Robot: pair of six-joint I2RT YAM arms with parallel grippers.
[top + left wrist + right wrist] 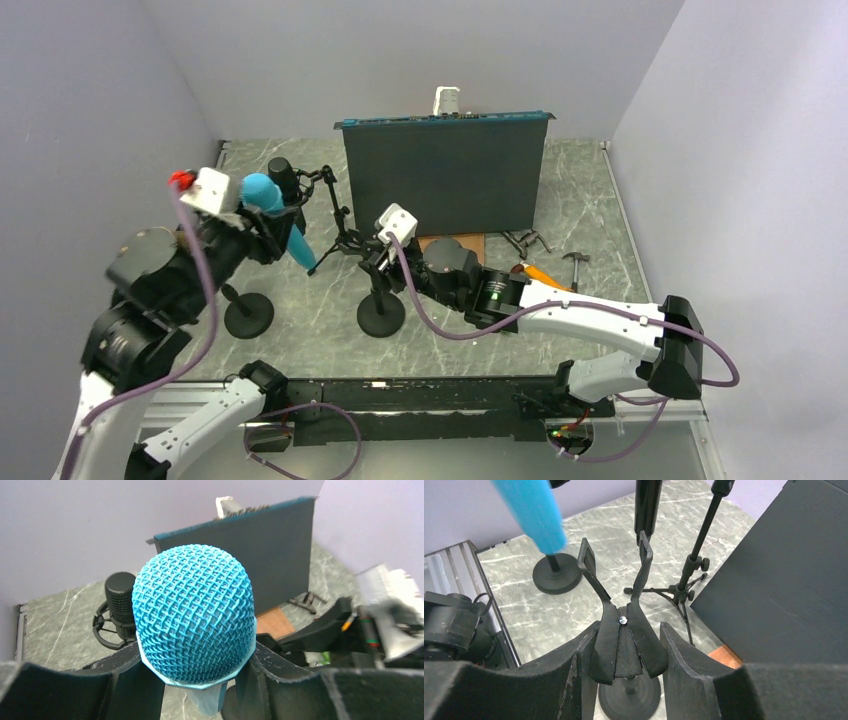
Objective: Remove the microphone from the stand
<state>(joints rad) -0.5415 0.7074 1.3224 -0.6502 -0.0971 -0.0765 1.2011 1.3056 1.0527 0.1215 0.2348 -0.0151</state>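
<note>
Between the pads [127, 682] of the left tool [197, 672], the blue microphone [194, 615] is clamped right under its mesh head, head up, handle slanting down below the grip. Gripping it that high makes sense: the collar under the head is wide, so a slip downward is blocked, and the handle is left free to slide out of a holder.

Over at the right tool [626, 652], the jaws are opening around the stem of the clip [623, 625] on top of the stand [380, 315]. The fork of that clip is empty and sticks up just ahead of the tool. The stand looks to have been pinned so it couldn't tip or get dragged along with the mic, a fair worry with a small round base on a smooth counter [320, 335].

The mic's handle end can be seen up and to the left of the right tool, clear of the fork, nothing touching. So the removal itself is judged basically done, and probably handing the mic over to the right tool is next. A black studio mic [120, 597] and a dark panel [260, 555] are sat beyond the left tool, so care is needed with any swing that way.
</note>
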